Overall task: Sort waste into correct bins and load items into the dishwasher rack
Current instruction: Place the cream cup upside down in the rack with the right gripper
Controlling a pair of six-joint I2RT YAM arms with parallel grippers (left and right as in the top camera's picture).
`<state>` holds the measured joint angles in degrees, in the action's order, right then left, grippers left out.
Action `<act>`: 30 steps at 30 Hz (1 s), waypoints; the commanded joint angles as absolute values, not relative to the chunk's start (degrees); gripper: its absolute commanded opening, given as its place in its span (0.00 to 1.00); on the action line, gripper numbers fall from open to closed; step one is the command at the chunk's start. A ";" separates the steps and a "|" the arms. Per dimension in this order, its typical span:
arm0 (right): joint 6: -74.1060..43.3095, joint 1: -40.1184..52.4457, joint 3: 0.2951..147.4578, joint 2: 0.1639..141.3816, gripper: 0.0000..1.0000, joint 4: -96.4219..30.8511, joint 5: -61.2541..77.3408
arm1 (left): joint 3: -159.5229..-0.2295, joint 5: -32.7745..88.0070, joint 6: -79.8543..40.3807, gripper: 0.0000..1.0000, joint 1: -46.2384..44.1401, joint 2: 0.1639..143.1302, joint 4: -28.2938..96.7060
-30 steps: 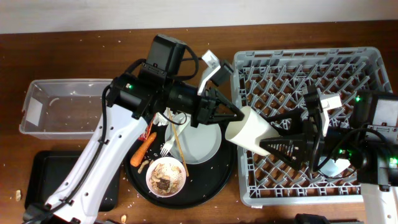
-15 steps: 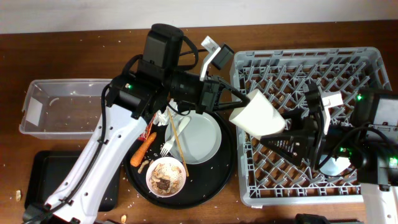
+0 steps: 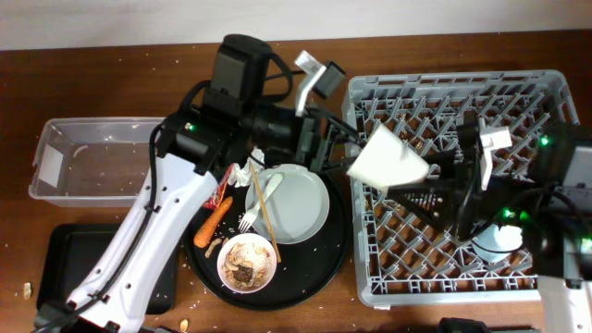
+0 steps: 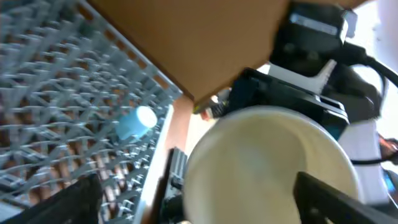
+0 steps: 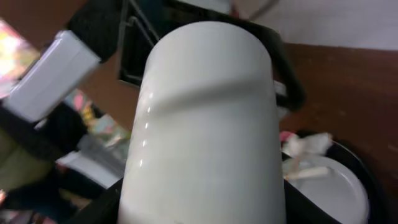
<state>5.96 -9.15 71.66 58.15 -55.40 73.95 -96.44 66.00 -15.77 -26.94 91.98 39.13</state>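
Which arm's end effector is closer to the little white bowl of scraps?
Left. The left end effector is just past the plate from the small white bowl; the right end effector is farther, over the dishwasher rack, gripping the pale yellow-green cup.

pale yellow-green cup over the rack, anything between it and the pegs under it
Nothing visible. The pale yellow-green cup, held by the right gripper, hangs over bare pegs of the grey plastic dishwasher rack; the blue cup lies in it well away from that spot.
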 commanded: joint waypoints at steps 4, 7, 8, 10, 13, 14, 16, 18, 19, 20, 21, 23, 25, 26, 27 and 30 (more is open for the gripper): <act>-6.52 -25.85 72.31 57.71 0.50 -68.66 40.27 | -96.71 66.54 -15.62 0.99 -23.18 92.12 40.58; -7.29 -37.10 72.31 59.64 0.50 -74.89 26.33 | -96.68 66.54 -15.59 0.99 -23.18 92.12 41.85; -9.21 -40.60 72.31 60.82 0.51 -76.01 20.64 | -96.68 66.54 -15.59 0.99 -23.18 92.12 42.13; -10.87 -46.59 72.31 63.68 0.50 -76.77 13.15 | -96.68 66.54 -15.57 0.99 -23.18 92.12 42.74; -14.13 -53.08 72.31 70.59 0.50 -75.83 9.28 | -96.68 66.54 -14.37 0.99 -23.18 92.12 44.14; -14.79 -54.78 72.31 74.08 0.50 -75.48 8.73 | -96.68 66.52 -13.19 0.99 -23.18 92.12 45.15; -15.55 -55.64 72.31 79.22 0.50 -74.35 8.78 | -96.68 65.36 -13.15 0.99 -23.18 92.12 46.83; -15.55 -55.51 72.31 83.42 0.51 -74.46 9.06 | -96.68 63.55 -12.95 0.99 -23.18 92.12 47.27; -15.51 -55.53 72.31 86.54 0.66 -73.06 11.97 | -96.68 63.24 -11.68 0.99 -23.18 92.12 47.35; -15.53 -55.53 72.34 87.18 0.80 -72.82 13.65 | -96.68 62.81 -11.44 0.99 -23.18 92.12 47.66; -15.51 -55.57 73.14 87.26 0.88 -72.90 16.88 | -96.68 61.87 -10.17 0.99 -23.20 92.12 48.45; -14.92 -55.53 79.13 86.78 0.99 -77.43 17.39 | -96.68 54.89 -7.86 0.99 -23.20 92.12 52.90; -8.51 -55.24 86.41 84.18 0.99 -85.19 23.94 | -96.68 44.01 -6.52 0.99 -23.18 92.12 58.08; -4.82 -53.60 89.60 80.53 0.99 -88.44 27.70 | -96.71 36.69 -6.59 0.99 -23.00 92.12 61.73; -4.45 -50.89 90.76 76.23 0.99 -89.06 28.53 | -96.71 29.67 -6.81 0.99 -22.92 92.12 65.19; -3.38 -36.77 90.87 62.70 0.99 -88.44 27.59 | -96.68 10.61 -10.96 0.99 -22.92 92.12 73.65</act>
